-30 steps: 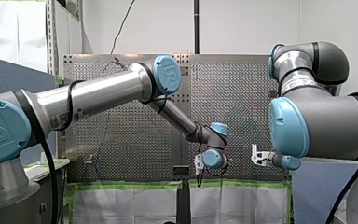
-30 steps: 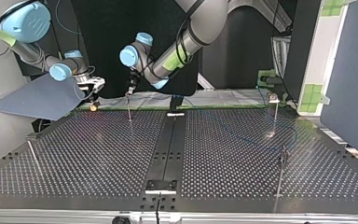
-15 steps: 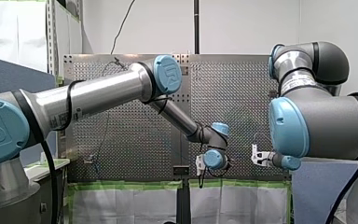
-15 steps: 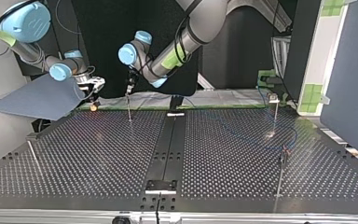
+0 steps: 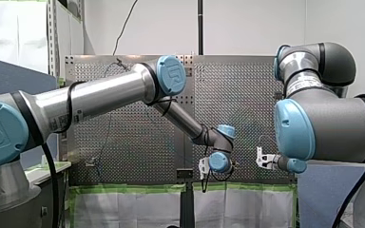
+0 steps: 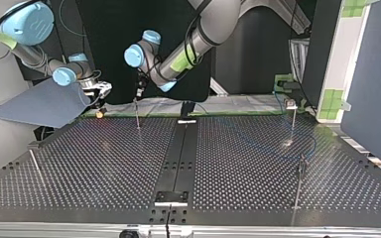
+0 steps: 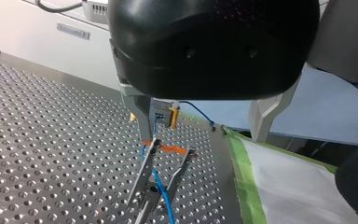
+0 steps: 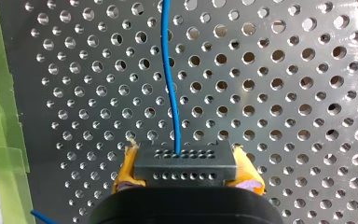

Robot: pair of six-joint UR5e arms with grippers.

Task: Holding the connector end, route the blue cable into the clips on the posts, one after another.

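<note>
My right gripper (image 8: 185, 184) has its yellow pads shut on the dark connector (image 8: 185, 163). The blue cable (image 8: 170, 84) runs out of the connector over the perforated plate. My left gripper (image 7: 201, 138) hangs open above a post's clip (image 7: 161, 172), and the blue cable (image 7: 163, 193) passes through that clip. The connector (image 7: 165, 114) shows beyond the clip, between my left fingers. In the top view, my left gripper (image 6: 139, 93) is over the post (image 6: 137, 115) at the table's far edge. My right gripper (image 6: 98, 93) is to that post's left.
More thin posts stand on the table: one at the far right (image 6: 292, 119), one at the near right (image 6: 300, 181) and one at the near left (image 6: 33, 163). A black rail (image 6: 178, 158) runs down the middle. Green tape (image 7: 247, 182) lines the table's edge.
My left arm's wrist has shifted slightly toward the top view's left and upward, its gripper still over the same post. My right arm has not moved.
</note>
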